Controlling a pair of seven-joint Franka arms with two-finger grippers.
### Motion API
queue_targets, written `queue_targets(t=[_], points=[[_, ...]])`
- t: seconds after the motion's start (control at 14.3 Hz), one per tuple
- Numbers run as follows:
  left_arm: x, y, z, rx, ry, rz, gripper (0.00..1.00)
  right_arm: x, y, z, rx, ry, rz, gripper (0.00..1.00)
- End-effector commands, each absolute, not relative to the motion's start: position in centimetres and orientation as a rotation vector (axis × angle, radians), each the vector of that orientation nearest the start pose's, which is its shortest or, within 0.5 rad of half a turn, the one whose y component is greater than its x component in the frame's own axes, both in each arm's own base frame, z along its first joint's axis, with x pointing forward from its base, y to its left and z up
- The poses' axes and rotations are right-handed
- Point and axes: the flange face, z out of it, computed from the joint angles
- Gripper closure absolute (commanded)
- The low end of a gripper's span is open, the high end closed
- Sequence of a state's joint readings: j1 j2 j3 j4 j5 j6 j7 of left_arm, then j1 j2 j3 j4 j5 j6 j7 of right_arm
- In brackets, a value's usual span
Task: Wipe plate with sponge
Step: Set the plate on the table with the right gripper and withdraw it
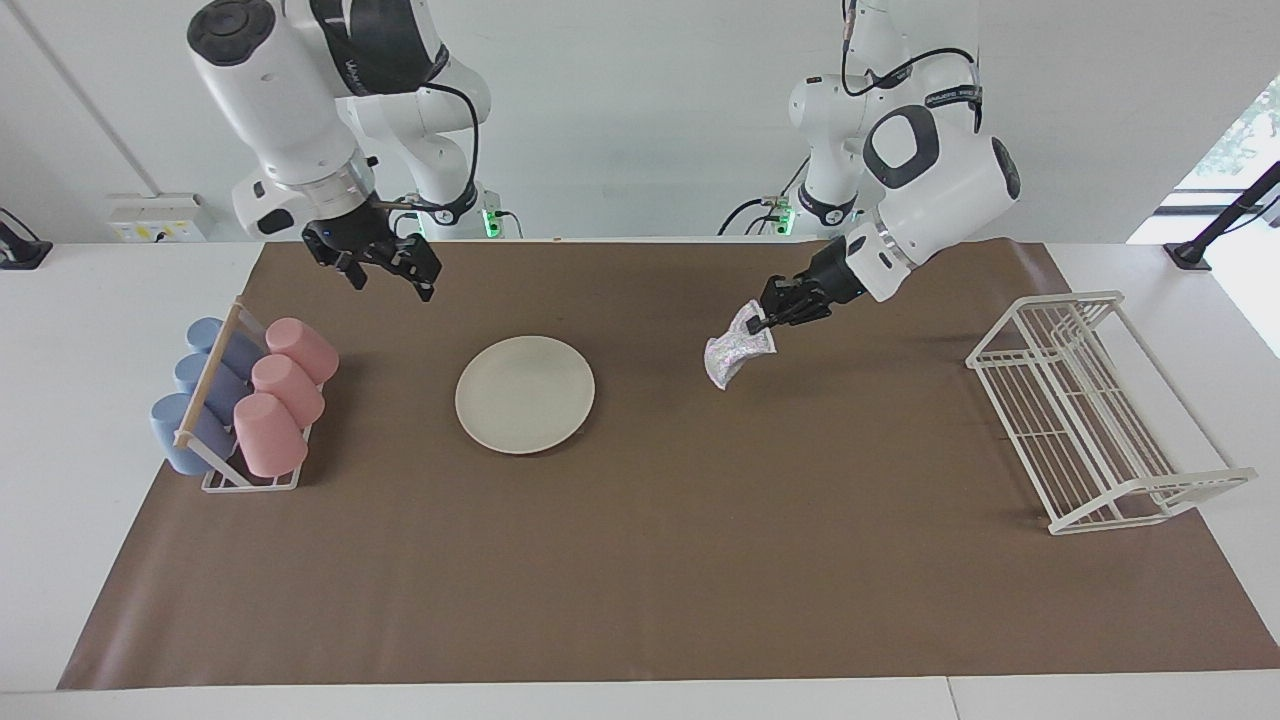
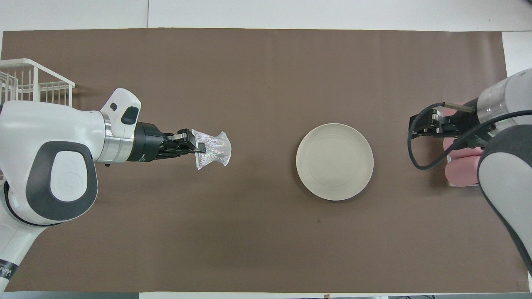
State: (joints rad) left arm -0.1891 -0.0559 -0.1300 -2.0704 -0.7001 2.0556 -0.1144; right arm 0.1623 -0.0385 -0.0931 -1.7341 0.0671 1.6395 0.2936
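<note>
The cream-white plate (image 1: 525, 393) (image 2: 334, 161) lies flat on the brown mat with nothing on it. My left gripper (image 1: 765, 322) (image 2: 200, 147) is shut on one edge of the silvery glittery sponge (image 1: 733, 352) (image 2: 214, 149). The sponge hangs limp in the air over bare mat, off the plate toward the left arm's end. My right gripper (image 1: 390, 278) (image 2: 417, 124) is raised and open with nothing between its fingers, over the mat beside the cup rack.
A small rack of pink and blue cups (image 1: 245, 400) (image 2: 459, 166) stands at the right arm's end of the mat. A white wire dish rack (image 1: 1090, 410) (image 2: 29, 87) stands at the left arm's end. The brown mat (image 1: 640, 560) covers the table.
</note>
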Motion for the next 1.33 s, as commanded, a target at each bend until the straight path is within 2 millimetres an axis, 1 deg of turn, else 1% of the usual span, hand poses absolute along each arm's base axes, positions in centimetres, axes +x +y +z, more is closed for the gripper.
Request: queue_targets(t=[0.0, 0.07, 0.21, 0.28, 0.35, 0.42, 0.49, 0.56, 0.63, 0.7, 0.77, 0.84, 0.91, 0.98, 1.05, 1.12, 1.19, 1.26], points=[[50.3, -20.1, 48.8, 2.755, 0.083, -0.152, 1.00, 53.5, 3.0, 57.5, -3.077, 0.242, 0.104, 0.00], [50.1, -20.0, 48.8, 2.824, 0.047, -0.177, 1.00, 53.5, 3.0, 57.4, -3.078, 0.221, 0.105, 0.00], [50.0, -19.1, 49.3, 2.977, -0.002, -0.204, 1.00, 53.5, 3.0, 57.4, -3.079, 0.197, 0.105, 0.00], [50.0, -18.9, 49.5, 3.060, -0.003, -0.202, 1.00, 53.4, 3.0, 57.4, -3.079, 0.195, 0.107, 0.00], [49.7, -19.1, 49.6, 3.134, 0.012, -0.206, 1.00, 53.4, 2.9, 57.4, -3.078, 0.188, 0.111, 0.00], [49.6, -18.9, 49.7, 3.195, 0.016, -0.203, 1.00, 53.3, 2.2, 57.3, -3.078, 0.164, 0.124, 0.00], [49.5, -18.3, 49.9, 3.275, -0.001, -0.205, 1.00, 53.4, 0.8, 57.2, -3.076, 0.105, 0.124, 0.00], [49.2, -18.6, 50.1, 3.344, -0.024, -0.209, 1.00, 53.6, -0.1, 57.0, -3.074, 0.047, 0.116, 0.00], [49.0, -18.5, 50.3, 3.408, -0.013, -0.206, 1.00, 53.8, -0.5, 56.6, -3.073, 0.019, 0.116, 0.00], [49.1, -18.1, 49.9, 3.487, -0.012, -0.213, 1.00, 54.4, -0.1, 55.6, -3.074, 0.011, 0.140, 0.00], [49.0, -18.7, 49.3, 3.573, -0.045, -0.224, 1.00, 55.6, 0.0, 53.3, -3.075, 0.002, 0.187, 0.00], [49.0, -18.4, 49.1, 3.647, -0.042, -0.244, 1.00, 56.4, 0.1, 52.5, -3.076, 0.012, 0.199, 0.00], [49.1, -17.9, 49.0, 3.717, -0.033, -0.264, 1.00, 57.0, -0.1, 54.4, -3.080, 0.012, 0.141, 0.00], [49.2, -18.0, 48.8, 3.788, -0.060, -0.278, 1.00, 57.1, -0.4, 55.3, -3.082, 0.020, 0.126, 0.00], [49.5, -18.3, 48.4, 3.876, -0.088, -0.318, 1.00, 56.7, -1.2, 55.2, -3.079, 0.030, 0.160, 0.00], [49.9, -18.0, 48.2, 3.950, -0.089, -0.339, 1.00, 56.3, -1.4, 55.1, -3.075, 0.034, 0.205, 0.00], [50.1, -17.5, 48.4, 4.006, -0.079, -0.338, 1.00, 56.2, -1.2, 55.2, -3.075, 0.029, 0.205, 0.00], [50.5, -16.9, 48.0, 4.073, -0.084, -0.353, 1.00, 56.2, -1.0, 55.5, -3.076, 0.040, 0.194, 0.00]])
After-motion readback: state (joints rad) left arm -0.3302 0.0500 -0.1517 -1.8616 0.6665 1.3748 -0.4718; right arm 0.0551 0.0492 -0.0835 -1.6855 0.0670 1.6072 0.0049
